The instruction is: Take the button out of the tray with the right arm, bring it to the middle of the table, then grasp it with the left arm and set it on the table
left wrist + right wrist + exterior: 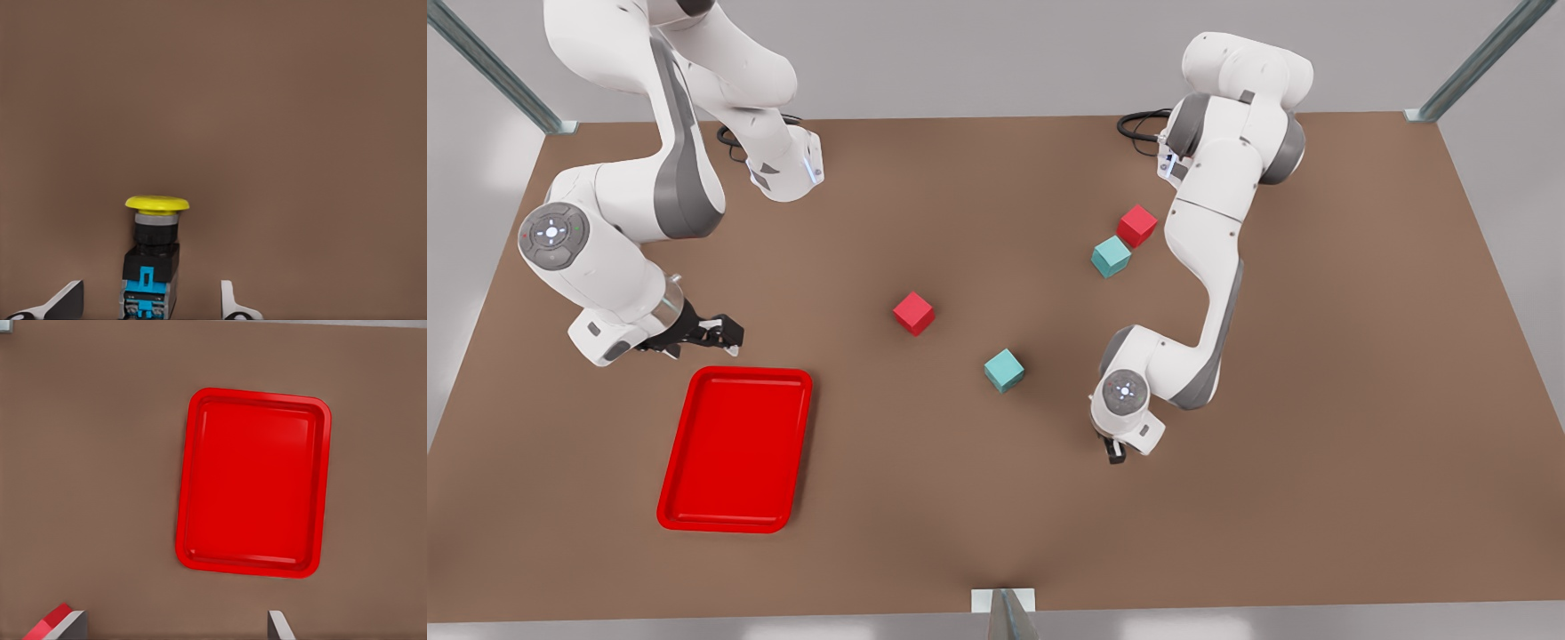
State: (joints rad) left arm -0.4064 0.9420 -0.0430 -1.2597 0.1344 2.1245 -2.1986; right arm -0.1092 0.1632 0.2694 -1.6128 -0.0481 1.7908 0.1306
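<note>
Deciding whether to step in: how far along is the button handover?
Nearly finished. Done: the tray holds nothing, and the button is out on the table. In hand: the left end effector is open, fingers either side of the button, not touching it, so it looks released. The right end effector waits open near the tray. Left: probably only lifting the left arm clear.
</note>
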